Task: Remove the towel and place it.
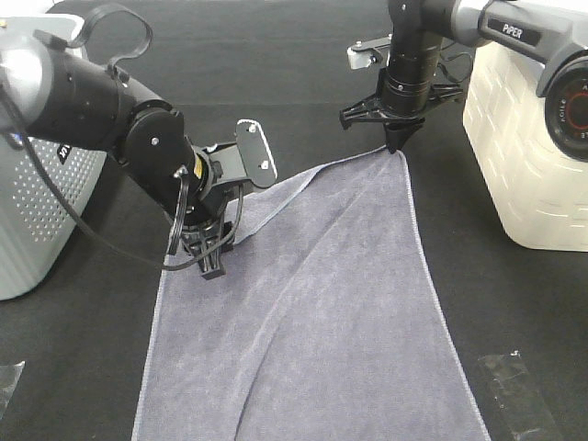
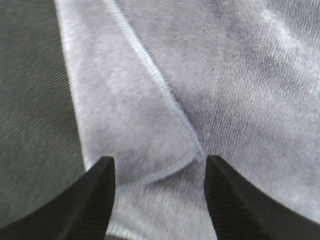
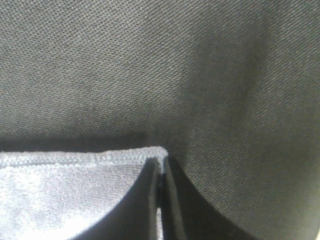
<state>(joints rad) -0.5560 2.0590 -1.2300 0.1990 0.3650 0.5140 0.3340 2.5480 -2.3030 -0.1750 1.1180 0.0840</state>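
The grey-lavender towel (image 1: 322,303) lies spread on the dark table, narrowing toward its far corner. My right gripper (image 1: 401,144) is shut on that far corner, which it pinches in the right wrist view (image 3: 161,170) with the hem of the towel (image 3: 75,180) beside it. My left gripper (image 1: 209,262) is open just over the towel's left edge. In the left wrist view its fingers (image 2: 95,200) stand apart over a folded-over corner of the towel (image 2: 145,135), with nothing between them.
A grey perforated basket (image 1: 37,211) stands at the left edge. A cream plastic container (image 1: 528,156) stands at the right. Clear tape pieces (image 1: 514,390) lie on the dark cloth table (image 1: 514,303) at front right and front left.
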